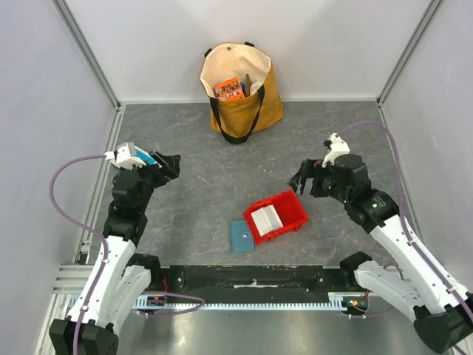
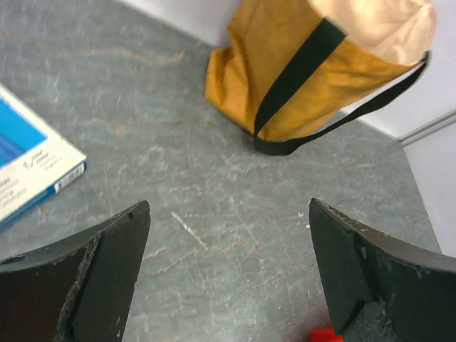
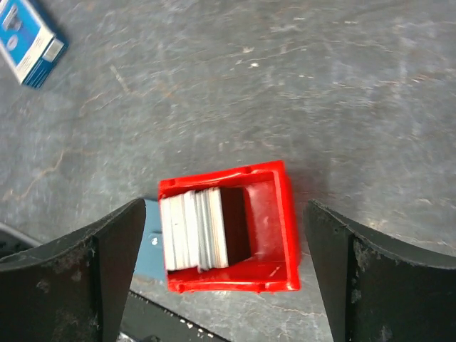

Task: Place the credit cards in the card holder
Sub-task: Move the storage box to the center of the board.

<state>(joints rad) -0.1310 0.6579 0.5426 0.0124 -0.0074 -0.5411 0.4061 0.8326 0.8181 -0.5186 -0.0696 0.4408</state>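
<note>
The credit cards stand as a white-grey stack on edge inside a red bin, right of the table's centre. A dark card closes the stack's right end in the right wrist view, where the cards fill the bin's left half. The card holder, a flat teal wallet, lies closed against the bin's left side; only a strip of it shows there. My right gripper hangs open above the bin. My left gripper is open over bare table at the left, holding nothing.
A tan tote bag with black straps stands at the back wall, with an orange packet inside. A blue-and-white box lies flat beside my left gripper. A corner of the red bin shows in the left wrist view.
</note>
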